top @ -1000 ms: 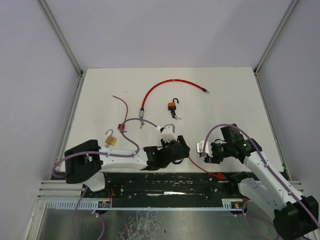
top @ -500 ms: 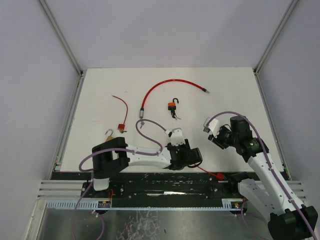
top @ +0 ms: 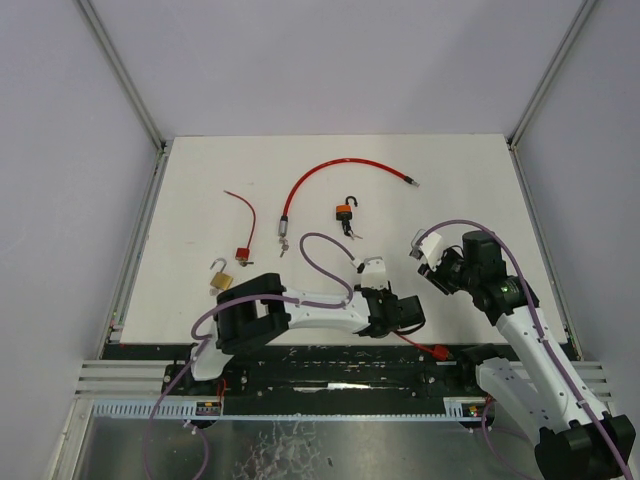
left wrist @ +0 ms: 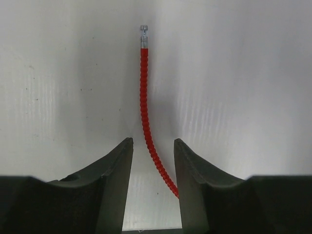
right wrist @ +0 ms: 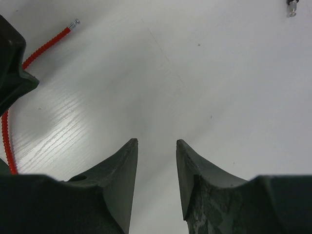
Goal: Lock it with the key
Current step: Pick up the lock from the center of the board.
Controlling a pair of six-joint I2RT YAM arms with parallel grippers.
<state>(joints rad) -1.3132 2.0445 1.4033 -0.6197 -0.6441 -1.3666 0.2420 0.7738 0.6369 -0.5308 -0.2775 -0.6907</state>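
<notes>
A short red ribbed cable [left wrist: 144,97] lies on the white table and runs between the fingers of my left gripper [left wrist: 152,146]. The jaws stand open around it, and the cable brushes the right finger lower down. In the top view this gripper [top: 412,318] sits low near the table's front edge. My right gripper [right wrist: 157,144] is open with nothing between its fingers, hovering right of the left one [top: 428,272]. An orange padlock [top: 344,211] with small keys [top: 350,232] beside it lies mid-table. A brass padlock [top: 221,279] with its shackle open lies at the left.
A long red cable [top: 330,168] arcs across the far middle of the table. A thin red wire with a red padlock [top: 243,254] lies left of centre. Grey walls enclose the table [top: 460,190]. The left arm's purple cable loops above its forearm [top: 315,250].
My left arm has lowered its gripper toward the table, and its jaws have narrowed around the red cable. The right gripper rose and swung right, then held still.
</notes>
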